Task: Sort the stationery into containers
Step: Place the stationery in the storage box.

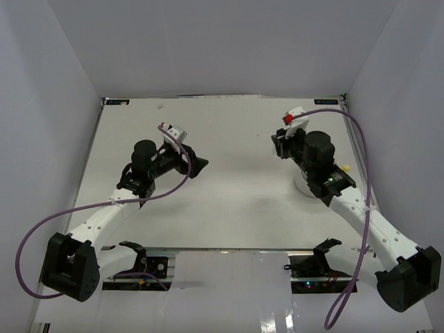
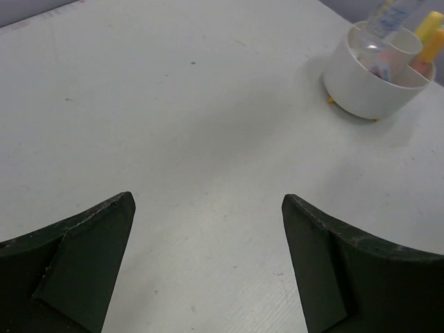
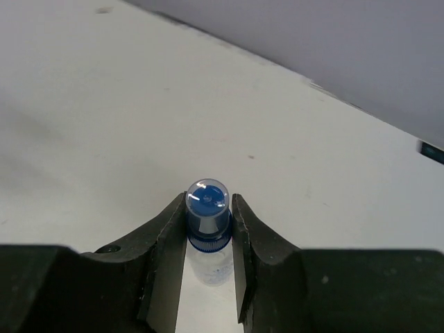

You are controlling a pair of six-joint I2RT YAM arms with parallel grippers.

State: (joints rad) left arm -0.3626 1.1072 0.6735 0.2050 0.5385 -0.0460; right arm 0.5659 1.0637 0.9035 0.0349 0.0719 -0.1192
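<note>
My right gripper (image 3: 208, 200) is shut on a small clear bottle with a blue cap (image 3: 208, 218); its fingers (image 3: 165, 236) press the cap from both sides, and the bottle is held up above the table. In the top view this gripper (image 1: 280, 146) is at the back right, and the bottle is hidden under it. The round white tub (image 2: 371, 83) holds yellow markers (image 2: 427, 38) and a clear item. In the top view the tub (image 1: 303, 186) is mostly covered by the right arm. My left gripper (image 2: 208, 201) is open over bare table, left of centre (image 1: 199, 165).
The white table (image 1: 229, 208) is closed in by pale walls on three sides. A small yellow piece (image 1: 345, 167) shows beside the right arm. Purple cables (image 1: 41, 229) trail from both arms.
</note>
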